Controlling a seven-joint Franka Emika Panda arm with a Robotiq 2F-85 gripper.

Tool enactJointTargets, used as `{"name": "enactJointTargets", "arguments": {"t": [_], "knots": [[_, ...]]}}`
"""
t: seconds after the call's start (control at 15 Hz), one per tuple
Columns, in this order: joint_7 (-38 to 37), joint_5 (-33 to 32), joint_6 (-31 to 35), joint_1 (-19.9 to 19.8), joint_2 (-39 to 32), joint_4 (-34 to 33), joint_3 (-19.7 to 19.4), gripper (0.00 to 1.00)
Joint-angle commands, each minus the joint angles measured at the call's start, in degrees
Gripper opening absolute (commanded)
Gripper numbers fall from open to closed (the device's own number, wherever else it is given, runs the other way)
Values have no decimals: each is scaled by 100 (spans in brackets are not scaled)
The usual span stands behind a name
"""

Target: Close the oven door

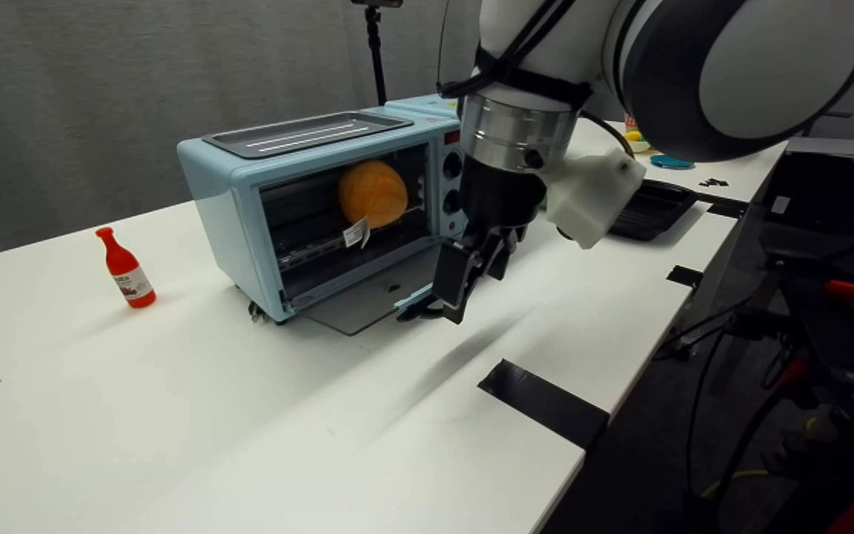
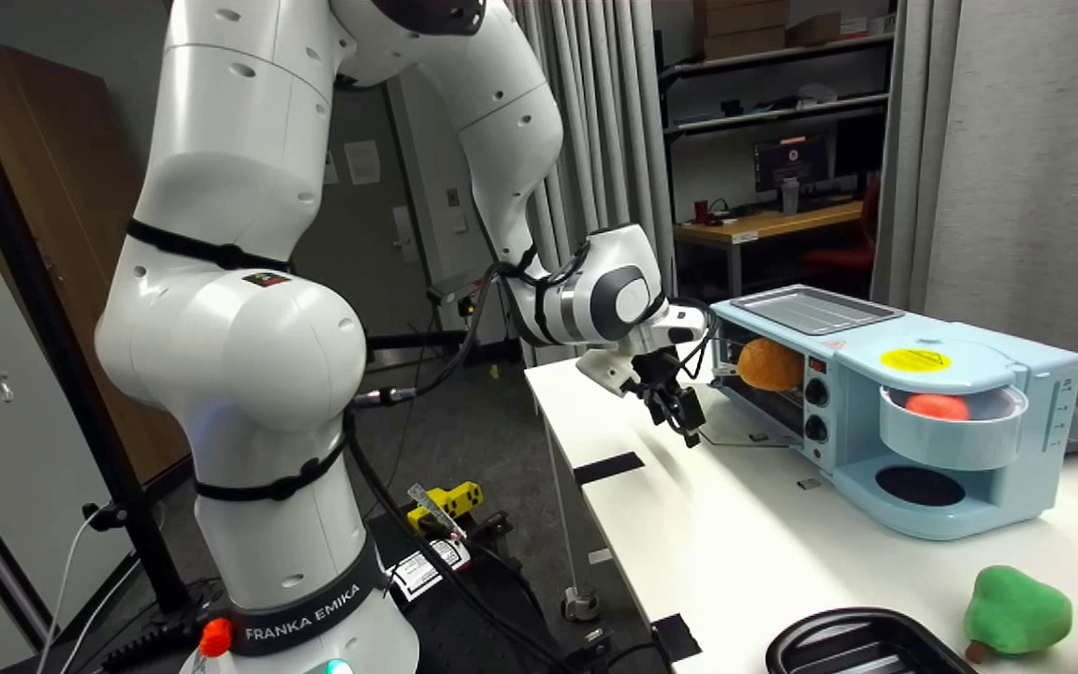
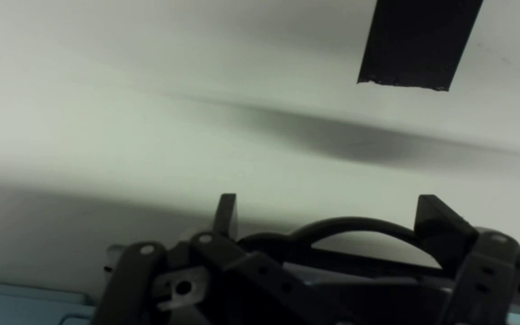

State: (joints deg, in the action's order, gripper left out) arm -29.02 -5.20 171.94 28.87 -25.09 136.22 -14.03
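Observation:
The light blue oven (image 1: 212, 211) stands on the white table, an orange round object (image 1: 372, 194) inside; it also shows in an exterior view (image 2: 852, 351). Its oven door (image 1: 356, 310) is folded down open, the glass panel low over the table in both exterior views (image 2: 735, 436). The door's dark handle (image 1: 416, 311) is at its outer edge. My gripper (image 1: 474, 295) is open, tilted down at the handle. In the wrist view, the handle's black arch (image 3: 355, 222) spans the gap between the open fingertips (image 3: 327, 197). I cannot tell whether they touch it.
A red bottle (image 1: 124, 271) stands beside the oven's far end. A black tray (image 1: 649, 211) lies near the table edge. A green toy (image 2: 1016, 613) is near it. Black tape (image 1: 542, 400) marks the table's front edge. A grey tray (image 1: 308, 133) sits on the oven.

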Motion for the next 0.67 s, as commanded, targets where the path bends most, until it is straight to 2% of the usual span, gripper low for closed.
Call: {"name": "enactJointTargets", "arguments": {"t": [0.0, 0.6], "knots": [[-9, -130, 16, 244, 165, -94, -227, 100], [-73, -452, -32, 452, 427, -185, -507, 100]]}}
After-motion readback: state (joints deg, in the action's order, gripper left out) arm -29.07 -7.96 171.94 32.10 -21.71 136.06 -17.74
